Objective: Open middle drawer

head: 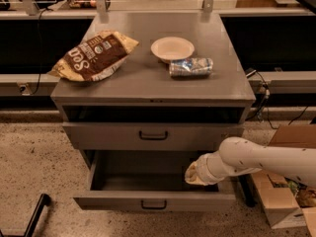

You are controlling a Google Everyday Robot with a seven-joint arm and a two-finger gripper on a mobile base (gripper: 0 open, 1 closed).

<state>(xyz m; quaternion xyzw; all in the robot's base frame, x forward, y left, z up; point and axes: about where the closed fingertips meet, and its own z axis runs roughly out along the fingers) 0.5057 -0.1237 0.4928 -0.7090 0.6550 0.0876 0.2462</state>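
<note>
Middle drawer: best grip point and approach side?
Grip the small dark bar handle centred on the low front of the middle drawer, coming straight from the front: the bar lies horizontal and faces outward. The gripper sits inside the drawer, near its right-hand wall.

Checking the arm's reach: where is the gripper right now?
In the camera view the gripper is low on the right, in the right end of the pulled-out middle drawer, just below the closed upper drawer.

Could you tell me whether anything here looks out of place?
The chip bag overhangs the cabinet top's left edge, and a can lies on its side by the bowl. The gripper sits inside the open middle drawer.
</note>
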